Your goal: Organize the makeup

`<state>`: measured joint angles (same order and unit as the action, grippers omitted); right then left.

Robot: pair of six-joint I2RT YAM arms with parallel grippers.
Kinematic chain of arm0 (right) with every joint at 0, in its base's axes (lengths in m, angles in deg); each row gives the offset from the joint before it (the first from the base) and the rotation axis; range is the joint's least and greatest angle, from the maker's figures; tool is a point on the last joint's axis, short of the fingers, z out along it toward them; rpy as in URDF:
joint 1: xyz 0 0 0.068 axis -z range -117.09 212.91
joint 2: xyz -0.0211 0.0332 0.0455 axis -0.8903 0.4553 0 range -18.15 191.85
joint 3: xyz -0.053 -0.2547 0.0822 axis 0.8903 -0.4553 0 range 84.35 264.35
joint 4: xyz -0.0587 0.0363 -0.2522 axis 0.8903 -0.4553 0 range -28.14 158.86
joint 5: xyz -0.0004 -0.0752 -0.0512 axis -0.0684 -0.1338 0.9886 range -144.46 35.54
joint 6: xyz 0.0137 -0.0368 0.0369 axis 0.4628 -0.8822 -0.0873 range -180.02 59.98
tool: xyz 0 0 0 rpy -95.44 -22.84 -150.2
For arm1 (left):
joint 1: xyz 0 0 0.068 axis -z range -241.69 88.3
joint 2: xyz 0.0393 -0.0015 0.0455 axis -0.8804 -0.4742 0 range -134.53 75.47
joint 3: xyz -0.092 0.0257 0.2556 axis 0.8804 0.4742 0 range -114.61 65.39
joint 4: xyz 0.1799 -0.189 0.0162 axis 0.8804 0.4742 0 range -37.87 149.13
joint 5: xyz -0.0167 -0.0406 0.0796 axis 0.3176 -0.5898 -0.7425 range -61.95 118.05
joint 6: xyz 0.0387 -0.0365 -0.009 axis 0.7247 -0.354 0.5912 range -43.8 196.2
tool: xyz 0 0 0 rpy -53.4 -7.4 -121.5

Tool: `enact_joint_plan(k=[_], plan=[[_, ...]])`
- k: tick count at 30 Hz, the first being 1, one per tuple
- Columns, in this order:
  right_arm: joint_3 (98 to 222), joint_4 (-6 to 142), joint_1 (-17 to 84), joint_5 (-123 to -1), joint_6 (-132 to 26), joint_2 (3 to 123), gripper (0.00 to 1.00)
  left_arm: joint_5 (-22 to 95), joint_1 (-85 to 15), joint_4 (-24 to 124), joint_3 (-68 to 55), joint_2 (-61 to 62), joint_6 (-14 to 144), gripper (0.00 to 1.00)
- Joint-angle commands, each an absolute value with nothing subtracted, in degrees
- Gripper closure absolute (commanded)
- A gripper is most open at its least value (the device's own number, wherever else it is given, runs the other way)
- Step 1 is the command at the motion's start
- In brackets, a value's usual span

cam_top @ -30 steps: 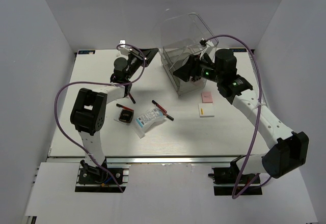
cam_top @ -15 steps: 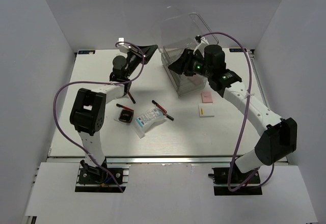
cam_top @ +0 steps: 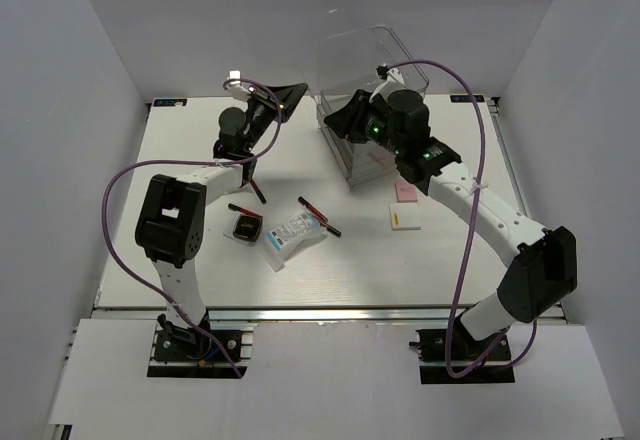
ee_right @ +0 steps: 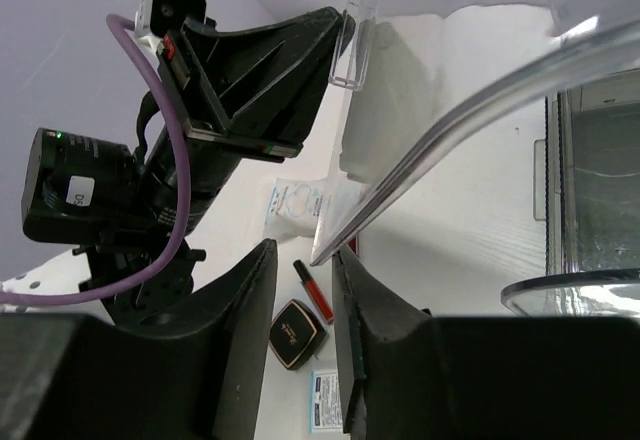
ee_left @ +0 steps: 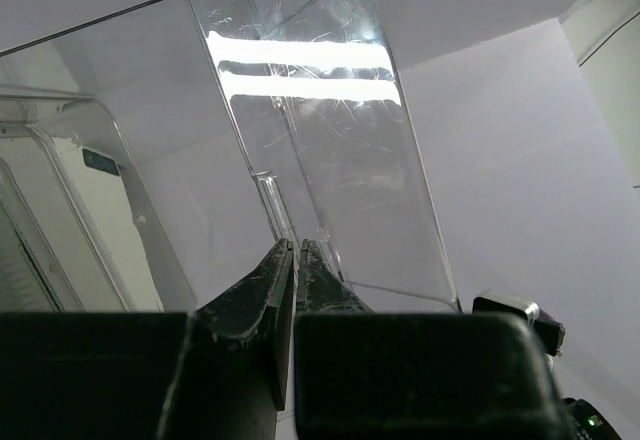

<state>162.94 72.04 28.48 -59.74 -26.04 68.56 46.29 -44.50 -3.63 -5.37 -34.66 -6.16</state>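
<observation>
- L jaws: closed to a hairline slit on a clear rib of the clear case (cam_top: 345, 165), raised over the far-L part of the table (cam_top: 400, 260).
- R jaws: narrowly parted, straddling a curved clear edge at the case top; gap visible on one side.
- Black compact (cam_top: 246, 228), bronze centre: on table, front-L, just beside white blue-printed packet (cam_top: 293, 232).
- Black-and-red pencils: one (cam_top: 245, 207) just behind compact, one (cam_top: 257, 191) farther back, one (cam_top: 319, 216) at packet's R end.
- Pink square (cam_top: 405, 191) & white flat box (cam_top: 404, 219): near each other, R of centre, in front of case; pink nearer to it.
- All makeup lay on table, outside case.
</observation>
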Motion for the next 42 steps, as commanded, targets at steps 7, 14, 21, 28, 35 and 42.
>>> enact_joint_plan(k=[7, 14, 21, 28, 35, 42], plan=[[164.68, 80.72, 26.97, -50.77, -27.15, 69.74, 0.7, 47.91, -43.85, -6.4, -7.73, -29.12, -5.89, 1.0], [164.77, 80.9, 26.88, -50.33, -26.45, 70.35, 0.63, 47.74, -43.85, -6.66, -7.55, -28.59, -6.06, 1.0], [164.42, 83.8, 26.88, -51.03, -26.97, 70.62, 0.83, 47.74, -43.85, -6.4, -6.59, -28.51, -6.33, 1.0], [164.33, 85.99, 26.97, -50.86, -27.41, 69.74, 0.96, 44.23, -44.12, 7.99, -4.22, -23.24, 1.13, 0.59], [163.37, 87.75, 27.05, -50.68, -27.41, 68.68, 0.99, 36.05, -45.61, 28.03, 1.23, -10.76, 13.0, 0.34], [162.84, 89.6, 26.97, -51.03, -27.32, 66.84, 1.0, 24.02, -50.79, 68.67, 0.36, -6.09, 19.16, 0.31]])
